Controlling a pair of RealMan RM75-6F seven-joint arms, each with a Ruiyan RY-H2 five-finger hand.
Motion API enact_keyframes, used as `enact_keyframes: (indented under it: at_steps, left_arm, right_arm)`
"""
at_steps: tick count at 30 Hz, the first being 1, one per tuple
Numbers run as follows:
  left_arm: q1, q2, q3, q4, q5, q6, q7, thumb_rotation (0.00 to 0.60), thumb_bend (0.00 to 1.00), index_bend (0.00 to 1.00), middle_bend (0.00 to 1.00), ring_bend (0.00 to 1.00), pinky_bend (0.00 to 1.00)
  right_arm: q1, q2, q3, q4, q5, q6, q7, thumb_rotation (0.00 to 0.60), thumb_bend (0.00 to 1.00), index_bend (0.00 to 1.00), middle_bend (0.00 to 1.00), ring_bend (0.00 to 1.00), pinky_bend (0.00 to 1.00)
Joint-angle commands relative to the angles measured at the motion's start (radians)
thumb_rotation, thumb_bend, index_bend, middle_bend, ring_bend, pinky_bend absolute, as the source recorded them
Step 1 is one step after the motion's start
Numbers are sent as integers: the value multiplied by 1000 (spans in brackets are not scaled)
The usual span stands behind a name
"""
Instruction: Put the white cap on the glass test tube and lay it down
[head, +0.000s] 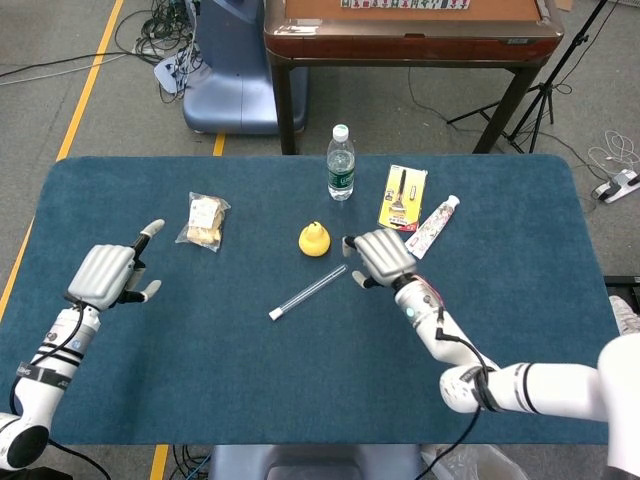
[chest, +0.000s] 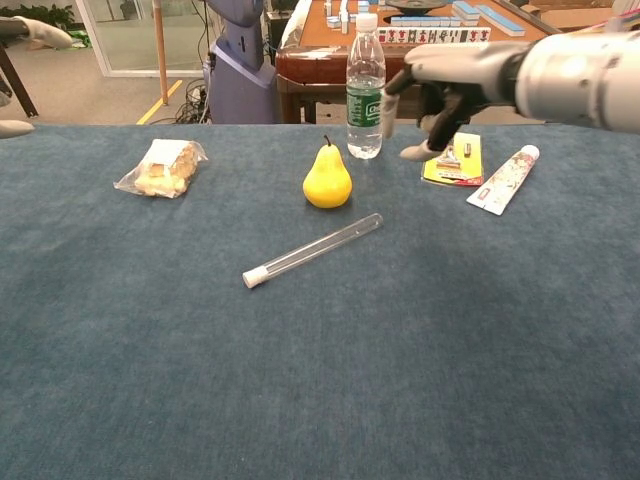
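The glass test tube (head: 308, 292) (chest: 312, 250) lies flat and slantwise on the blue table (head: 520, 330) (chest: 400, 380), around the middle of its top, with the white cap (head: 274, 315) (chest: 250, 278) fitted on its nearer, left end. No hand touches it.

The right hand (head: 378, 256) (chest: 440, 95) is raised above the table just right of the tube's far end, holding nothing, its fingers (chest: 413, 152) loosely bent and apart. The left hand (head: 104, 277) hangs near the table's left edge, also holding nothing, with its fingers spread; in the chest view only its fingertips (chest: 16, 128) show at the left border.

A yellow pear (head: 314, 239) (chest: 327, 178) stands just beyond the tube. Behind it, toward the far edge, stands 1 water bottle (head: 341, 162) (chest: 365, 82). To the bottle's right lie a yellow card pack (head: 402, 198) (chest: 455, 160) and a tube of paste (head: 431, 226) (chest: 502, 180), side by side. A bagged snack (head: 204, 220) (chest: 162, 167) lies toward the far left.
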Motion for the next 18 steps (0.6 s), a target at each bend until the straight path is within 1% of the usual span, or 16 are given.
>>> enact_keyframes:
  at_steps: [1, 2, 4, 5, 7, 10, 11, 12, 14, 16, 18]
  left_arm:
    - [36, 6, 17, 1, 5, 37, 25, 600, 266, 101, 855, 956, 1000]
    - [46, 8, 23, 0, 7, 47, 31, 600, 266, 103, 847, 948, 1000]
    - [71, 15, 36, -3, 10, 68, 45, 600, 266, 115, 791, 890, 1000]
    - [82, 16, 41, -5, 10, 80, 52, 600, 266, 121, 751, 844, 1000]
    - [110, 15, 49, -6, 10, 117, 71, 600, 266, 130, 705, 780, 1000]
    - [153, -1, 59, -2, 22, 186, 97, 600, 267, 143, 644, 688, 989]
    - [165, -4, 62, -3, 27, 202, 101, 600, 267, 146, 632, 666, 968]
    - [178, -7, 66, -3, 33, 217, 103, 600, 267, 149, 618, 640, 932]
    - [205, -10, 77, -6, 48, 248, 106, 600, 267, 153, 582, 590, 846]
    - [232, -11, 89, -8, 62, 274, 108, 600, 266, 153, 531, 535, 756]
    - [258, -9, 99, -10, 75, 299, 113, 600, 266, 153, 480, 480, 669]
  right_arm:
    - [-113, 99, -61, -117, -113, 137, -25, 600, 370, 431, 960, 992, 1000]
    - [-136, 115, -72, -135, -134, 165, -28, 600, 373, 431, 952, 985, 1000]
    - [-190, 140, -94, -164, -191, 237, -31, 600, 376, 431, 939, 974, 1000]
    - [-214, 147, -104, -173, -218, 266, -31, 600, 376, 432, 937, 973, 1000]
    - [-271, 153, -125, -179, -281, 336, -25, 600, 376, 450, 937, 970, 1000]
    - [-347, 150, -153, -173, -357, 412, -11, 600, 376, 472, 925, 940, 1000]
    - [-369, 150, -161, -171, -377, 429, -3, 600, 376, 472, 907, 912, 1000]
    - [-390, 152, -168, -170, -394, 445, 5, 600, 376, 472, 893, 893, 1000]
    - [-438, 158, -180, -167, -430, 480, 28, 600, 376, 472, 844, 819, 997]
    - [-482, 166, -190, -164, -455, 507, 47, 600, 376, 472, 797, 757, 943]
    - [-521, 174, -198, -166, -472, 523, 63, 600, 376, 472, 746, 694, 832]
